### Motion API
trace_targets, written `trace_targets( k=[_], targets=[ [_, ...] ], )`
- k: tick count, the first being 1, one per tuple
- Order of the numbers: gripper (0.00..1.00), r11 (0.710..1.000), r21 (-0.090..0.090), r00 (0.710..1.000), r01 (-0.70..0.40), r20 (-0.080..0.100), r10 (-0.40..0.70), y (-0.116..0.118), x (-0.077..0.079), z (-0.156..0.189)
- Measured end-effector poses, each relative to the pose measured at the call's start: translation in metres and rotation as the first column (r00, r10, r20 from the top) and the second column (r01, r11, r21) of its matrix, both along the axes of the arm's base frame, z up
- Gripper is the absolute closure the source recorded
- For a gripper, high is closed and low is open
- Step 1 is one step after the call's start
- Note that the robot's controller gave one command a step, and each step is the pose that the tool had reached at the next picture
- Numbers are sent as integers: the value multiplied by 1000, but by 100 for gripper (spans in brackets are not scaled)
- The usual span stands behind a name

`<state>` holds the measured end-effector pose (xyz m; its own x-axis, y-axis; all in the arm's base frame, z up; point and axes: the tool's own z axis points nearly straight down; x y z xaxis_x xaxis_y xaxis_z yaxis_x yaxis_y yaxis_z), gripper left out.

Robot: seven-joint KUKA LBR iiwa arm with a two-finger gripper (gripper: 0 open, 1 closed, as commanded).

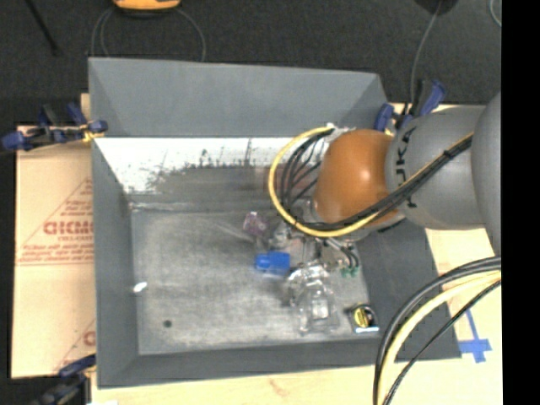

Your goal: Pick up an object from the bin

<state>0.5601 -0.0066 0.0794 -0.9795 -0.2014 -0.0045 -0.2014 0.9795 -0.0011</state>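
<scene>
Evidently the tool (316, 256) hangs low over the right half of the bin (211, 108) because that is where the loose things cluster. A small, hard-looking blue block (272, 264) lies just beside it on the left, and a glossy, see-through piece of crumpled clear plastic (312, 304) just below. The smooth orange cover (350, 175) on the wrist hides the tool's business end (so I cannot tell whether it is apart or together). A pale purple scrap (253, 223) lies near, and the grey metal floor looks scuffed.
</scene>
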Motion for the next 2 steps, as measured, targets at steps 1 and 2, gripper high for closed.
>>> trace_targets(
  k=[1,2],
  targets=[
    [100,1000,2,1000,1,6,-1,2,2,1],
    [100,944,0,944,-329,0,329,-32,3,172]
  ],
)
